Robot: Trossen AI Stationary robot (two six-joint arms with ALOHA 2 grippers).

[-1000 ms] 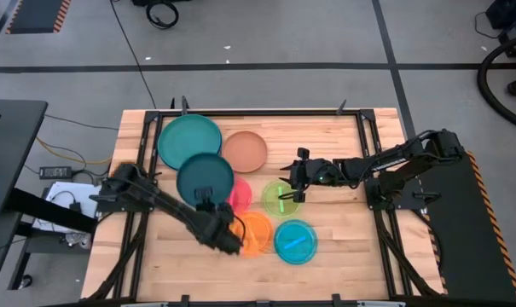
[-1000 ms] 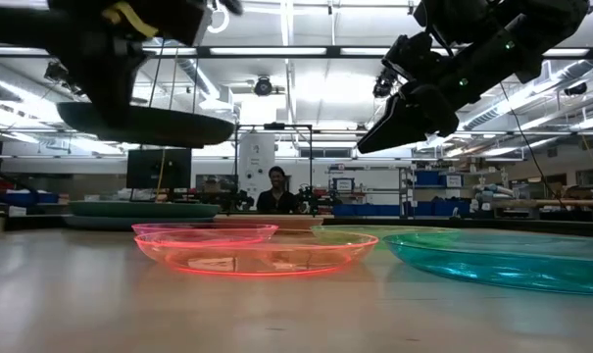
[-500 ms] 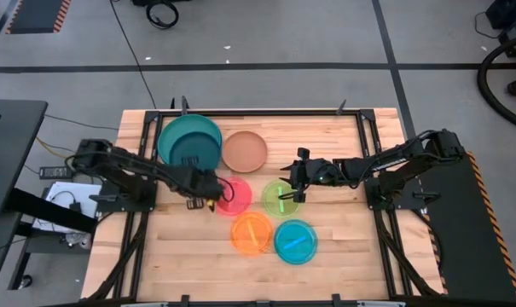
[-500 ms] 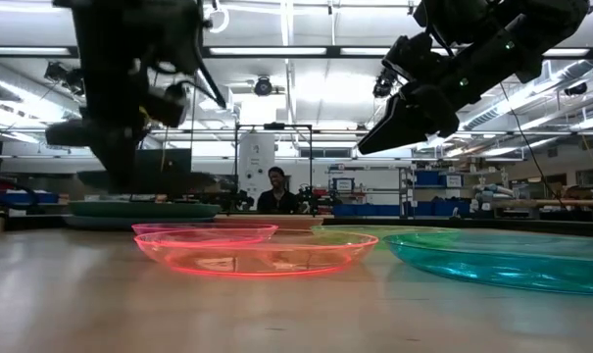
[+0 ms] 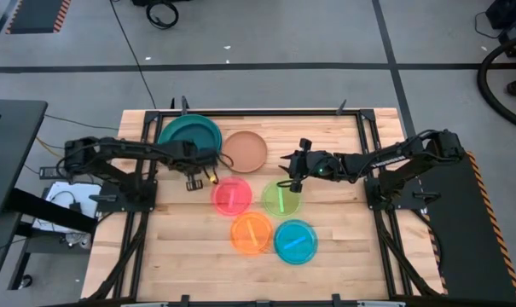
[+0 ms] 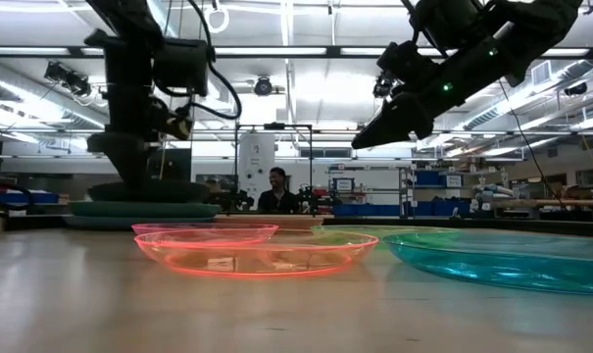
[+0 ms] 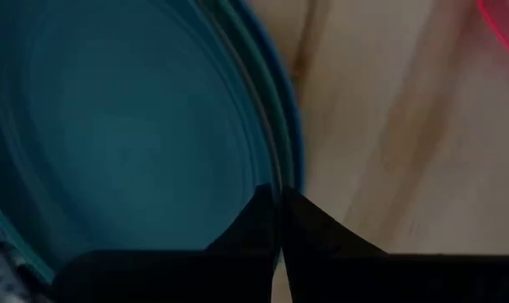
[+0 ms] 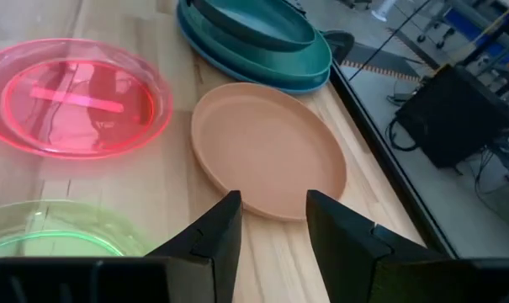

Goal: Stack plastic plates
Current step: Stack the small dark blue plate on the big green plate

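The dark teal plate lies on the large teal plate, with a blue rim under both, at the table's far left. My left gripper is shut on the dark teal plate at its right near side. The tan plate rests flat beside the stack. The pink, green, orange and light blue plates lie apart nearer. My right gripper hangs open in the air above the gap between the tan and green plates. My left gripper pinches the dark teal plate's rim between its two fingers, which lie across the rim and come from the stack's right near side. The plate's underside sits on the large plates below it.
Bare wood runs along the near edge and to the right of the green and light blue plates. A black frame borders the table's far side. A person stands far behind the table.
My left gripper has carried the dark teal plate from the air just left of the pink plate toward the far left and lowered it onto the large teal plate. My right gripper has shifted a little toward the far edge, still open.
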